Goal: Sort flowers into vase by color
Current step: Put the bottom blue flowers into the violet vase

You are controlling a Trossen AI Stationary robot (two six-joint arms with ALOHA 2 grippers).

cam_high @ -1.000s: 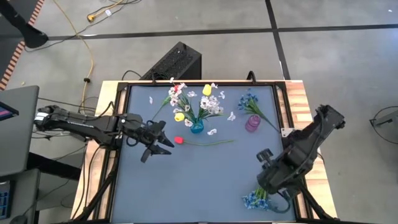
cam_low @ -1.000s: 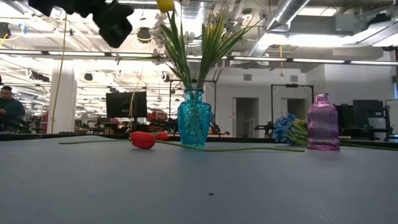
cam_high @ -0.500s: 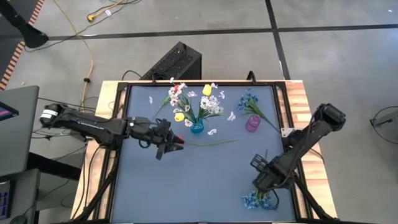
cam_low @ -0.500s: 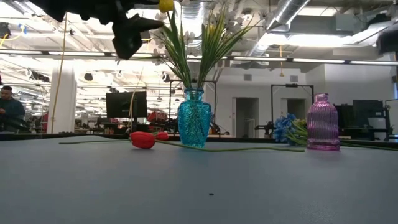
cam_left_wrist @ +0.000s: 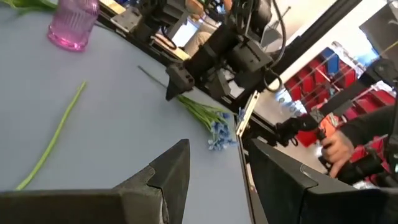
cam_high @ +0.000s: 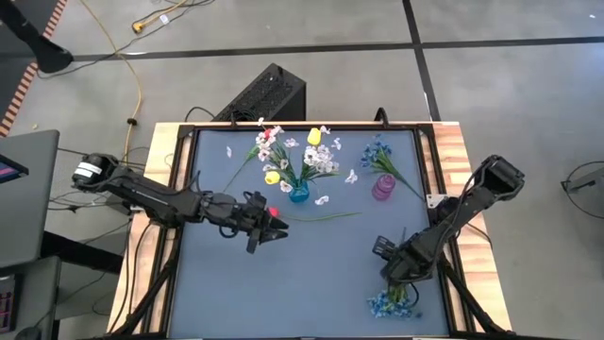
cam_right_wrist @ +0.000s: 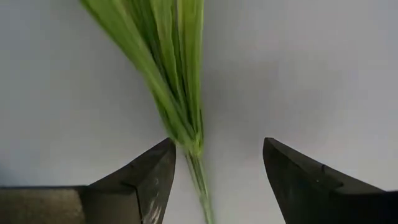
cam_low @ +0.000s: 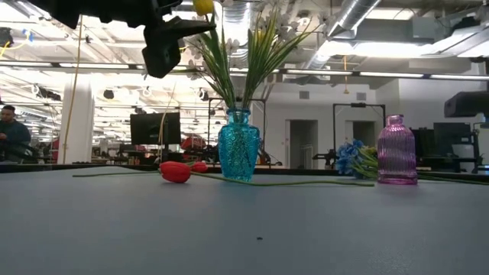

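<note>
Your right pincer (cam_high: 396, 274) hangs spread over the blue spray's (cam_high: 389, 303) stem; lower, then pinch it. Your left pincer (cam_high: 267, 227), also spread, hovers above the red tulip (cam_high: 272, 213).

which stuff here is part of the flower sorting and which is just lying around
Job:
red tulip lying on the mat
blue spray beneath the right gripper
blue vase with white and yellow flowers
purple vase

Lying about:
black box on the floor
yellow cable

left hand (cam_high: 274, 227) – mid-table, fingers apart | right hand (cam_high: 389, 274) – low, fingers wide
</note>
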